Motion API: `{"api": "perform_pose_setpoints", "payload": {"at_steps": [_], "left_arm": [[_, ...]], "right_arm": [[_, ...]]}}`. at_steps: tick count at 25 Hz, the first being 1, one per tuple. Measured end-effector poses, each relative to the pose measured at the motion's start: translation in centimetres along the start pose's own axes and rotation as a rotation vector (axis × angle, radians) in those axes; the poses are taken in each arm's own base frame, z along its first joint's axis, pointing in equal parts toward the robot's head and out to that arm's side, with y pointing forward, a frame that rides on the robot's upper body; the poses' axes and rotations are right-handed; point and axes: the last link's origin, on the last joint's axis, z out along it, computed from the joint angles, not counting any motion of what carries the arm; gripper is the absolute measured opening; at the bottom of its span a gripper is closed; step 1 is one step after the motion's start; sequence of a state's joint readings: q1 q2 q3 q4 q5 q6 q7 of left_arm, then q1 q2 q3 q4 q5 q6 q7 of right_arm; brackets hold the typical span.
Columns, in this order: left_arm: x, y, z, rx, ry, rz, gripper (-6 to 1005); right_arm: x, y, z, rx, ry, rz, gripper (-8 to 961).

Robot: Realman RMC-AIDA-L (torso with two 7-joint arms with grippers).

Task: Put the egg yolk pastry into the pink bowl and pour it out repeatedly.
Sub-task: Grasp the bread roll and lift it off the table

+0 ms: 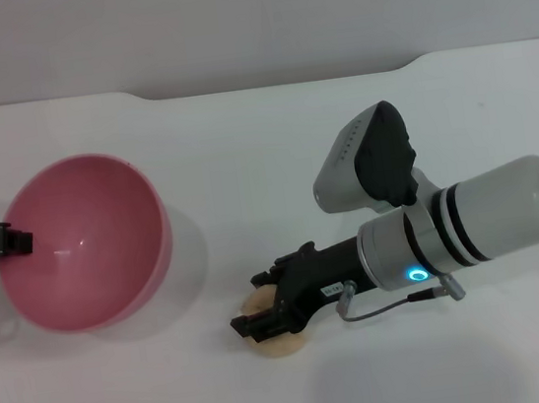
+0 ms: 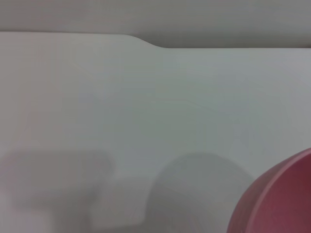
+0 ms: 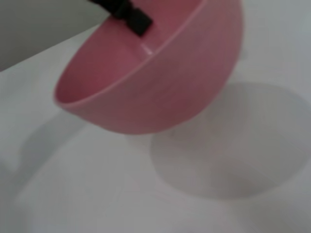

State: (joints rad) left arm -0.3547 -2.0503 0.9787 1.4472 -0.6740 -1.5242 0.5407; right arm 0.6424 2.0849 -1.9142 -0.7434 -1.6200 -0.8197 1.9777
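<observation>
The pink bowl (image 1: 100, 199) hangs tilted above the table at the left, its opening turned up and toward me, and it is empty. My left gripper (image 1: 18, 240) is shut on its left rim; its black fingers (image 3: 130, 15) show over the bowl's edge (image 3: 170, 87) in the right wrist view. A part of the bowl's wall (image 2: 284, 199) shows in the left wrist view. The egg yolk pastry (image 1: 283, 346), pale beige, lies on the table right of the bowl. My right gripper (image 1: 254, 308) is down on it, black fingers still open around its sides and covering most of it.
The white table (image 1: 264, 162) runs to a far edge with a notch (image 1: 279, 81) at the back. The bowl casts a round shadow (image 3: 228, 145) on the table under it. The right forearm (image 1: 471, 220) stretches in from the right.
</observation>
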Motion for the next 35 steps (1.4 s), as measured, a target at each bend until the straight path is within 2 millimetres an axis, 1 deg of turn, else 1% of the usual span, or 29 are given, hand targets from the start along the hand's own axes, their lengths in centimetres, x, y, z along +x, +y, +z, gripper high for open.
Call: {"api": "perform_pose_setpoints", "payload": {"at_steps": [5,11,18,24,28,29,30,31,34,35], "left_arm": [[0.1,0.1,-0.1,0.003,0.000,0.013,0],[0.4,0.1,-0.4,0.012,0.011,0.027,-1],[0.7,0.2,-0.7,0.027,0.018,0.041,-1],[0.9,0.0,-0.8,0.033,0.027,0.051,0],[1.0,0.1,-0.5,0.029,0.021,0.070,0],[1.0,0.2,-0.4,0.026,0.019,0.076,0],[1.0,0.3,-0.2,0.022,0.014,0.079,-1],[1.1,0.5,0.2,0.015,0.002,0.087,-1],[1.2,1.2,1.3,0.006,-0.049,0.119,-1],[1.2,1.7,2.1,0.005,-0.086,0.146,-1]], "right_arm": [[0.5,-0.2,-0.3,-0.001,0.008,0.045,652],[1.0,-0.2,-0.6,-0.007,0.025,0.060,623],[0.9,-0.4,-1.1,-0.005,0.043,0.055,590],[0.1,-0.6,-2.1,-0.019,0.007,0.057,359],[-1.5,-1.0,-4.0,-0.027,-0.086,0.037,263],[-2.1,-1.1,-4.8,-0.033,-0.122,0.026,239],[-3.4,-1.2,-6.3,-0.035,-0.184,0.004,231],[-3.4,-1.2,-6.3,-0.035,-0.184,0.004,223],[-5.8,-1.0,-9.1,-0.044,-0.275,-0.067,199],[-6.5,-0.8,-9.8,-0.047,-0.297,-0.095,192]]}}
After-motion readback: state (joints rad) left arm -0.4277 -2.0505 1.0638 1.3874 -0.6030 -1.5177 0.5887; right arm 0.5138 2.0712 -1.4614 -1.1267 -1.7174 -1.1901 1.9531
